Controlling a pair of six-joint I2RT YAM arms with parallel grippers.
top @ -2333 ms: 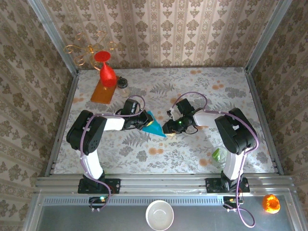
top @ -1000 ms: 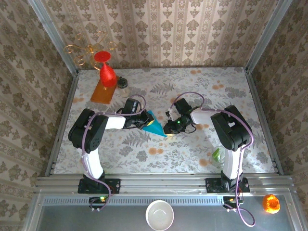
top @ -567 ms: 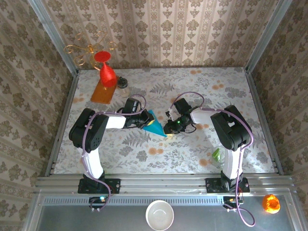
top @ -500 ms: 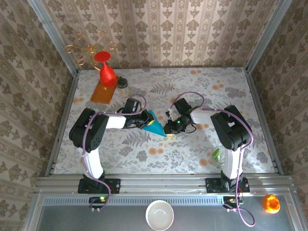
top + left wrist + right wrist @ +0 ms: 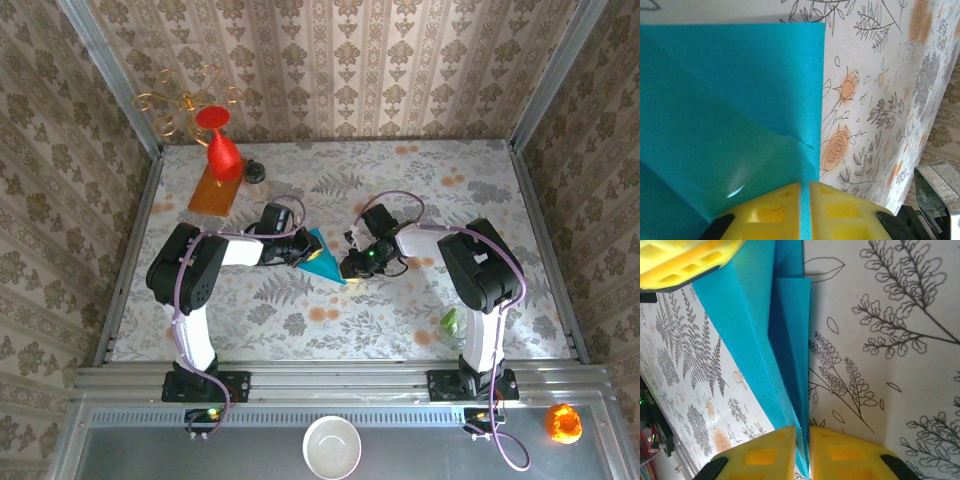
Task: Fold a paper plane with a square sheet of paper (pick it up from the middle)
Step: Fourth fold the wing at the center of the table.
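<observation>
Hardly anything has shifted since the earlier frames: only both arms' elbows have crept slightly inward, and the thin teal-blue paper sheet (image 5: 322, 262), already folded into a layered pointed wedge, sits where it did at mid-worktop, tip toward 5 o'clock. The left end effector (image 5: 805, 186) is pinched nearly closed on the paper's edge from 10 o'clock. The right end effector (image 5: 807, 432) is likewise clamped on the stacked layers near the tip, at 4 o'clock. Gripping from opposite ends probably keeps the layers aligned and taut while a crease is pressed against the flower-patterned worktop (image 5: 300, 320). A red cone-shaped vase (image 5: 222, 148) on an orange rectangular board (image 5: 212, 195) stands well apart at 10 o'clock.
</observation>
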